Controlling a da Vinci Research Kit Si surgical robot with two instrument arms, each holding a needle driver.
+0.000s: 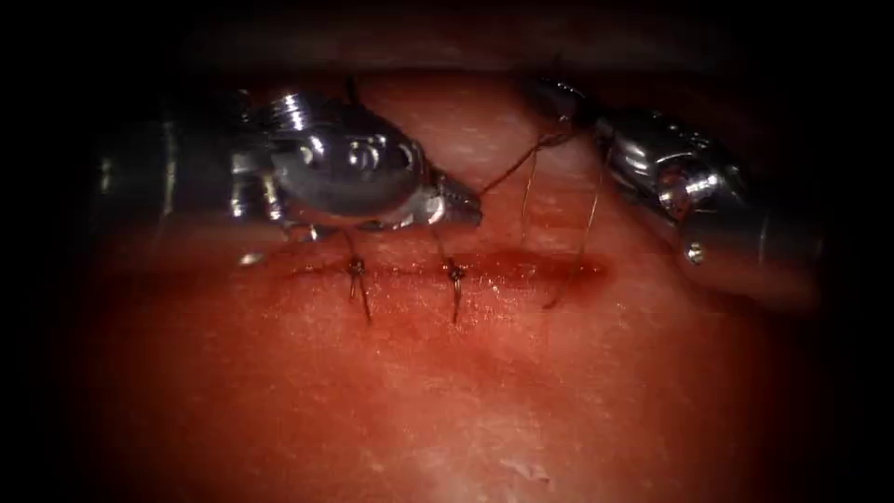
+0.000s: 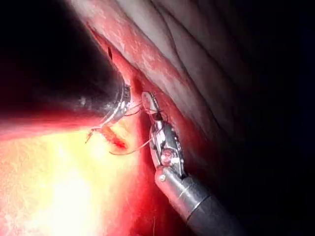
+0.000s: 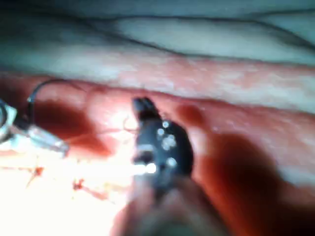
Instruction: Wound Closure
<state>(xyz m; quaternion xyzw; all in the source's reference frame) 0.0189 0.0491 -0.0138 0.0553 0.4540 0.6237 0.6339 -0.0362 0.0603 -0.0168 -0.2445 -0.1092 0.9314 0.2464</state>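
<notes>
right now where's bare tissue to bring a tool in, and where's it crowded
Free: the wide tissue below the cut, under the two tied stitches.

Crowded: above the cut, where the left tool and right tool both hold the thread, with strands dropping to the cut's right end.

Needle: not made out among the thread strands. Right tool tip sits in shadow; its grip on the thread too dim to judge. Left tool shaft fades into dark. Right wrist view blurred; right tool's tip indistinct.
</notes>
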